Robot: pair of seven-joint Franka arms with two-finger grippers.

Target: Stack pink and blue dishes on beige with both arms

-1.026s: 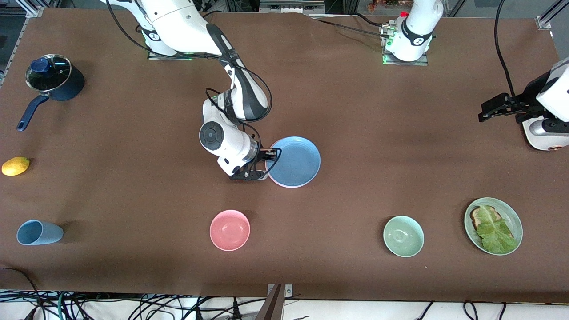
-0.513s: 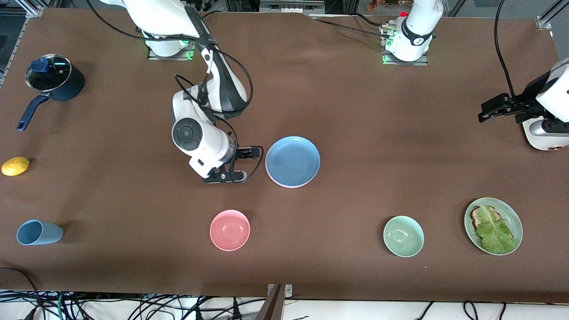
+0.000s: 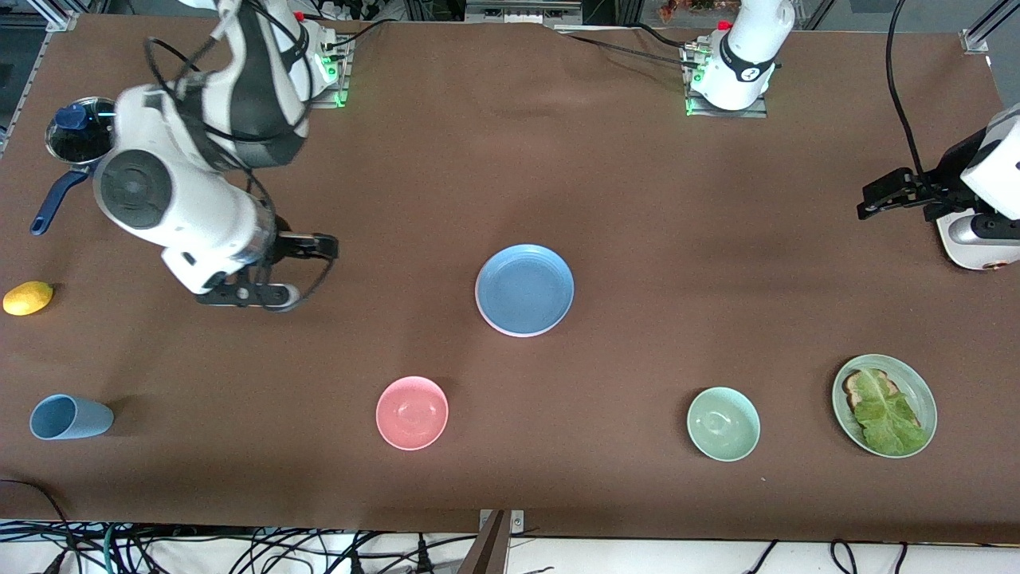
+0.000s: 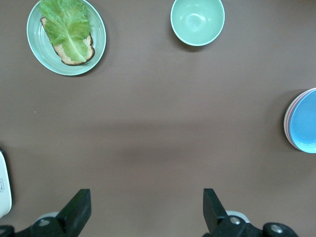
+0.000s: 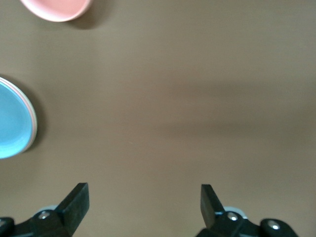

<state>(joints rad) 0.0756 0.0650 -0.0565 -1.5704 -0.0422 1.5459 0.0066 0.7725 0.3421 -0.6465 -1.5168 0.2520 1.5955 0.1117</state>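
Observation:
The dusty blue plate [image 3: 524,287] lies on top of a stack at the middle of the table, with the pink plate's rim [image 3: 510,332] peeping out beneath it. The beige plate is hidden under them. The stack also shows in the left wrist view as the blue plate [image 4: 303,121] and in the right wrist view as the blue plate [image 5: 12,121]. My right gripper [image 3: 312,272] hangs open and empty over bare table toward the right arm's end, well away from the stack; its fingers [image 5: 76,197] are spread wide. My left gripper [image 3: 865,202] waits open over the left arm's end of the table.
A pink bowl [image 3: 412,412], a green bowl [image 3: 723,423] and a green plate with toast and lettuce [image 3: 884,405] sit nearer the front camera. A lidded dark pot [image 3: 96,139], a lemon [image 3: 28,297] and a blue cup [image 3: 68,417] stand at the right arm's end.
My right gripper was at the blue plate's rim a second ago; it has let go and drawn back and up toward the right arm's end. The left arm has not moved.

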